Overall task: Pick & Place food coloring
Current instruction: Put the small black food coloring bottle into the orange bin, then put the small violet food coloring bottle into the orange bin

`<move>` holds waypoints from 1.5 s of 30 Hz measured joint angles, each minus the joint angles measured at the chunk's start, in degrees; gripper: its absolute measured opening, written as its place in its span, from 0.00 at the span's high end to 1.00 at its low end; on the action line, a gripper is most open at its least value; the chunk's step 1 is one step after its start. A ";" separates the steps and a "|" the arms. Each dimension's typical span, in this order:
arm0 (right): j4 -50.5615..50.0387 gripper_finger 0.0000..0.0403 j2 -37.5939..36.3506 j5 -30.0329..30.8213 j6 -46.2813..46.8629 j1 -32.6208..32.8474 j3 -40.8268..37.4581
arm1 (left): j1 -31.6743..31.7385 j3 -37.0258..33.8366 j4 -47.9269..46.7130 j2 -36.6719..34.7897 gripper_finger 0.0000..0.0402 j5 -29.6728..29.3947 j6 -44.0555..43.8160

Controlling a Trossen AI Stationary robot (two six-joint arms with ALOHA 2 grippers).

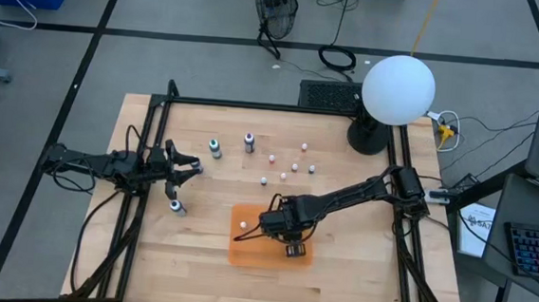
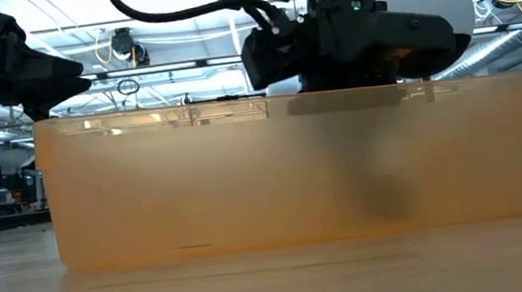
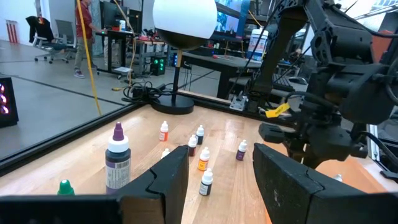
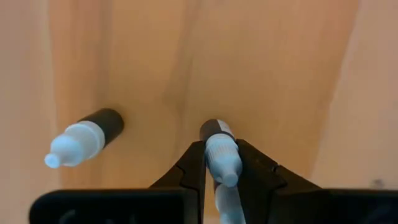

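The food coloring is a set of tiny dropper bottles with pale caps. Several stand on their bases on the wood past the open left gripper (image 3: 217, 180), among them an orange one (image 3: 203, 160). Taller bottles stand nearby: purple (image 1: 249, 142), teal (image 1: 215, 147) and dark (image 1: 177, 205). My right gripper (image 4: 221, 152) points down into the orange tray (image 1: 253, 255), shut on a dark-bodied bottle (image 4: 213, 129). A second dark bottle (image 4: 84, 138) stands upright in the tray. My left gripper (image 1: 188, 164) hovers at the table's left side. My right gripper pinches the small bottle by its pale cap (image 4: 222, 163) between the two fingers, coming from above and pointing down. The bottle stays upright below the fingers, over the tray floor (image 4: 267, 74). I cannot tell whether its base touches the floor.
A lamp with a white globe (image 1: 398, 89) stands at the table's far right corner. A black frame runs along the table's left, right and far edges. In the low view the tray's translucent wall (image 2: 245, 178) hides its inside.
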 joint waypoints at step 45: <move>5.45 0.42 -27.43 11.54 -6.54 -28.97 -22.22 | 0.01 -0.02 -0.01 0.00 0.55 0.00 -0.01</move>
